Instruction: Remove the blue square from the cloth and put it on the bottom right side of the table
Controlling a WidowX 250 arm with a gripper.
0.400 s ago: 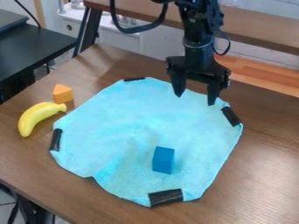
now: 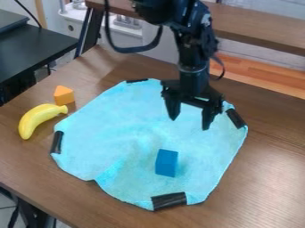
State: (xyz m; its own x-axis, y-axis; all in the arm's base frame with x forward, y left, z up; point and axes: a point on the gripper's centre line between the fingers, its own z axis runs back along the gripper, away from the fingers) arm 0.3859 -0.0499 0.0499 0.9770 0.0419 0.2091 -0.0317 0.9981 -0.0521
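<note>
Block on cloth; left of cloth, banana before wedge.

Gripper hangs over the far part of the light-blue cloth, fingers apart. Blue block sits on the cloth, nearer the camera. Black tape at the cloth's edges, on the wooden table. Yellow banana and orange block lie beside the cloth, near each other.
</note>
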